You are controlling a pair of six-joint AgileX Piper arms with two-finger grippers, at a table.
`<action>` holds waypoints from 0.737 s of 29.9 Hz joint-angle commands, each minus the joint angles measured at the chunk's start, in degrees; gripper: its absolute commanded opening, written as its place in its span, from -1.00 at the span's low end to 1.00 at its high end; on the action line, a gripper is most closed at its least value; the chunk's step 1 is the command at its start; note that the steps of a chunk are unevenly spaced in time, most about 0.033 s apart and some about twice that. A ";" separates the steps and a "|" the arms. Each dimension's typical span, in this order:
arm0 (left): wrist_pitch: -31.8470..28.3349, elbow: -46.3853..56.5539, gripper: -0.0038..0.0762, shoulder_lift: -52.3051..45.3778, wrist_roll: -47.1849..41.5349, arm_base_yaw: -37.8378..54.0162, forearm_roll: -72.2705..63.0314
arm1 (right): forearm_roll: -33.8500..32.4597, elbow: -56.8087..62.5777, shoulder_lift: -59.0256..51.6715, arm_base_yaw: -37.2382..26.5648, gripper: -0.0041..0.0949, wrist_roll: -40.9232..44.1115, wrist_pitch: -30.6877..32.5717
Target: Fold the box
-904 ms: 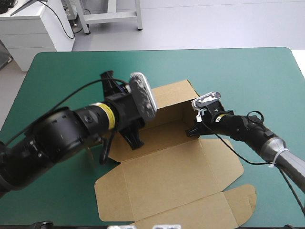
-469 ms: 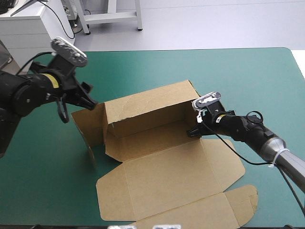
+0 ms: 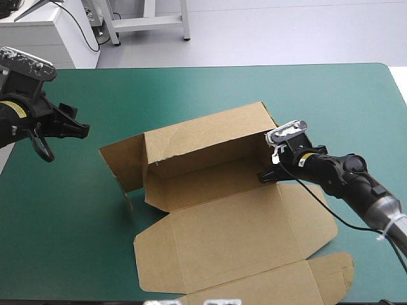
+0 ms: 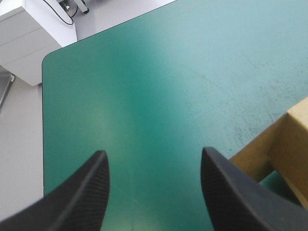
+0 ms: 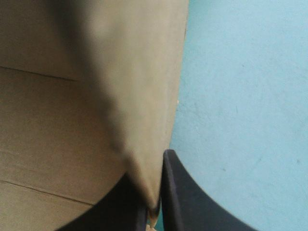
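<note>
The brown box point(image 3: 210, 136) stands at the table's middle with its long back wall raised. Its left end flap point(image 3: 121, 162) swings outward, and the lid point(image 3: 235, 235) lies flat toward the near edge. My right gripper point(image 3: 264, 173) is at the box's right end, shut on the raised end wall. In the right wrist view the brown board point(image 5: 96, 96) runs down between the black fingers of that gripper point(image 5: 151, 192). My left gripper point(image 3: 77, 130) hovers open over the cover, well left of the box. Nothing lies between that gripper's fingers point(image 4: 154, 154), and a box corner point(image 4: 284, 144) shows beside them.
The teal-green cover point(image 3: 318, 95) runs bare beyond the box to the far edge. A wide strip of it point(image 3: 57, 210) also lies left of the box. The lid's tuck flap point(image 3: 331, 270) reaches close to the near edge.
My left arm has pulled away from the box's left end and swung out to the far left of the table. The box and my right gripper have shifted slightly to the right.
</note>
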 commanded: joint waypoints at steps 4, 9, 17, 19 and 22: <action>0.59 -1.61 0.10 -1.20 -0.52 0.02 0.31 | -3.59 -2.13 -4.46 -6.66 -0.92 7.75 9.95; 0.31 -1.61 0.10 -1.09 -0.67 0.02 0.31 | -3.48 -2.88 -3.66 -9.86 -0.92 5.79 18.11; -0.98 -1.61 0.10 -1.10 -0.67 0.02 0.41 | -3.48 -14.66 4.27 -9.96 -0.92 5.46 24.16; -0.87 -1.61 0.10 -1.10 -0.67 0.02 0.41 | -3.48 -19.16 7.79 -9.96 -0.92 5.46 26.88; -0.75 -1.61 0.10 -1.10 -0.67 0.02 0.41 | -3.48 -26.70 14.38 -9.96 -0.92 5.46 31.07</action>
